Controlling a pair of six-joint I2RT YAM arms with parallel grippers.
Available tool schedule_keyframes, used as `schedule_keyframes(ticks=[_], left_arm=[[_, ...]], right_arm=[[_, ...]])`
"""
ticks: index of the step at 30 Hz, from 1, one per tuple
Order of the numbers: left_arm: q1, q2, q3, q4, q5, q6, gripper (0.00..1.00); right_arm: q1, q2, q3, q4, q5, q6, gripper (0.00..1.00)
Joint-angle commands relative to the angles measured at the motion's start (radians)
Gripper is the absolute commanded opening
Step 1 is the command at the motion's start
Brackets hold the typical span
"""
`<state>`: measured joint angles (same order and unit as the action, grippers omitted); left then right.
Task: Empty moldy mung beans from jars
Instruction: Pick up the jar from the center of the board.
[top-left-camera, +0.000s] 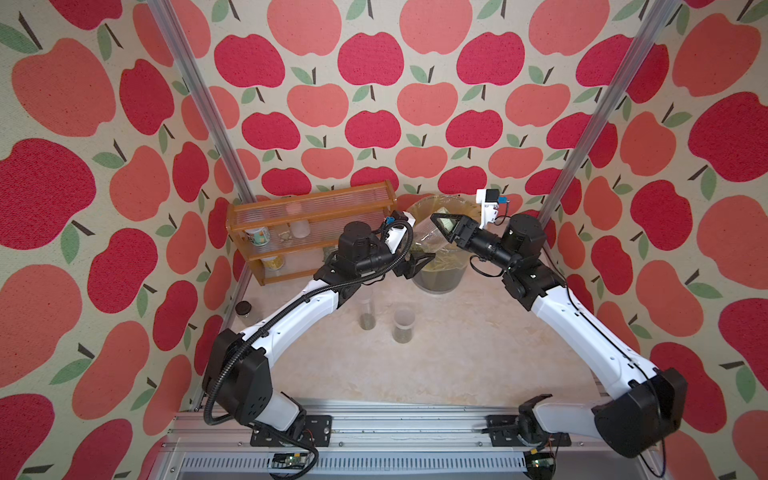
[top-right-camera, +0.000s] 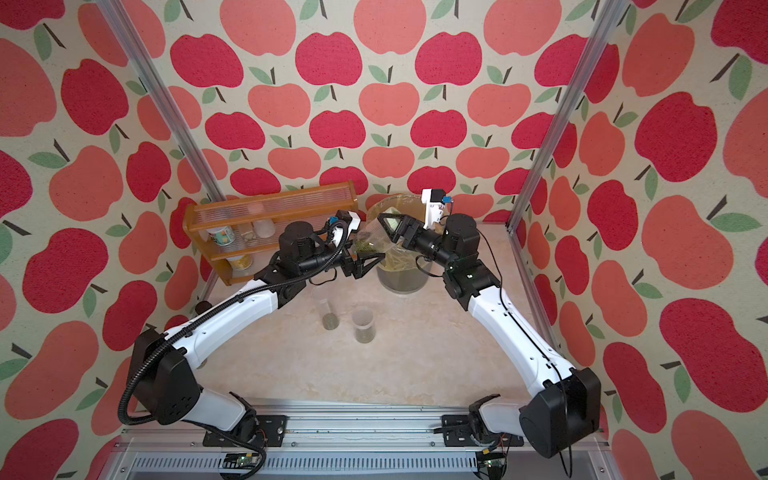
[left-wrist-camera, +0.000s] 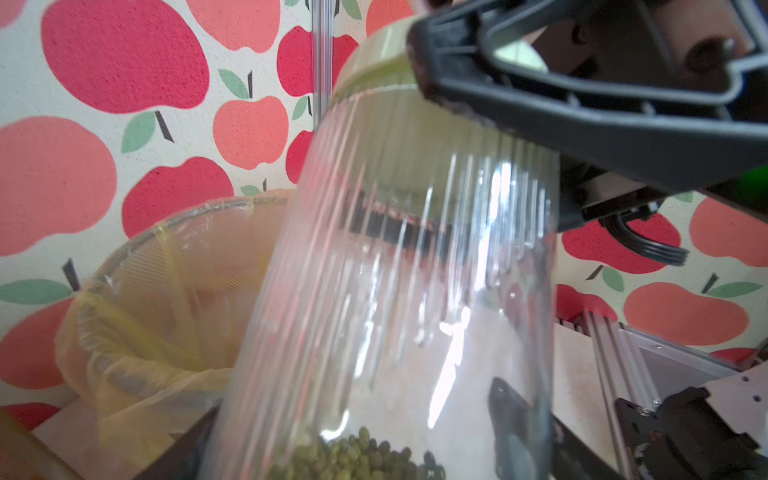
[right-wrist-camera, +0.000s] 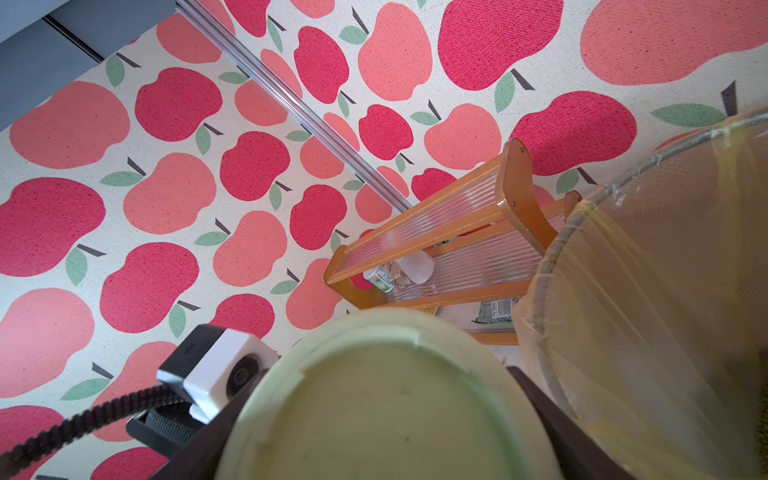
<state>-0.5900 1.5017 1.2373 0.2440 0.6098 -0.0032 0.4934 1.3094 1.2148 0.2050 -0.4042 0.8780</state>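
over the bin (top-left-camera: 436, 284), jar lid (right-wrist-camera: 386, 407) seemingly in right gripper (top-left-camera: 444, 226)

**Wide jar** (top-right-camera: 371, 233): clear ribbed wall, closed by a pale green lid (right-wrist-camera: 386, 407). It is raised off the table (top-left-camera: 457, 353) and tilted, lid end higher. A small heap of dark olive mung beans (left-wrist-camera: 357, 457) is gathered at its lower end.

**Tall narrow jar** (top-left-camera: 367, 309): clear, set upright on the table, with a shallow layer of beans at its base.

**Shorter jar** (top-left-camera: 404, 326): clear, frosted lid fitted, set upright just beside the tall one, with beans at its base.
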Motion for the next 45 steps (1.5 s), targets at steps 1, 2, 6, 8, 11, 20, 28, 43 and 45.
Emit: schedule_keyframes(ticks=[1,2,6,8,11,20,28,43,45], left_arm=[[0.002,0.0,0.031,0.062,-0.028,0.0,0.82],[0.002,0.003,0.031,0.068,-0.027,-0.001,0.82],[0.002,0.021,0.043,0.085,-0.025,-0.007,0.83],[0.002,0.03,0.053,0.087,-0.02,-0.006,0.83],[0.002,0.04,0.063,0.09,-0.036,-0.01,0.86],[0.0,0.042,0.062,0.085,-0.076,-0.024,0.92],[-0.01,0.046,0.078,0.052,-0.084,-0.013,0.89],[-0.013,0.077,0.076,0.127,-0.078,-0.047,0.89],[-0.013,0.084,0.086,0.129,-0.077,-0.041,0.91]], right_arm=[[0.001,-0.013,0.026,0.106,-0.05,0.05,0.48],[0.001,-0.013,0.023,0.106,-0.049,0.052,0.48],[0.002,-0.013,0.015,0.117,-0.056,0.061,0.48],[0.002,-0.016,0.011,0.116,-0.059,0.059,0.48],[0.0,-0.015,0.013,0.108,-0.06,0.046,0.48],[0.0,0.032,0.042,0.147,-0.104,0.107,0.48],[-0.001,0.007,0.028,0.12,-0.099,0.078,0.48],[-0.001,0.045,0.029,0.158,-0.12,0.134,0.48],[-0.001,0.048,0.031,0.158,-0.126,0.137,0.48]])
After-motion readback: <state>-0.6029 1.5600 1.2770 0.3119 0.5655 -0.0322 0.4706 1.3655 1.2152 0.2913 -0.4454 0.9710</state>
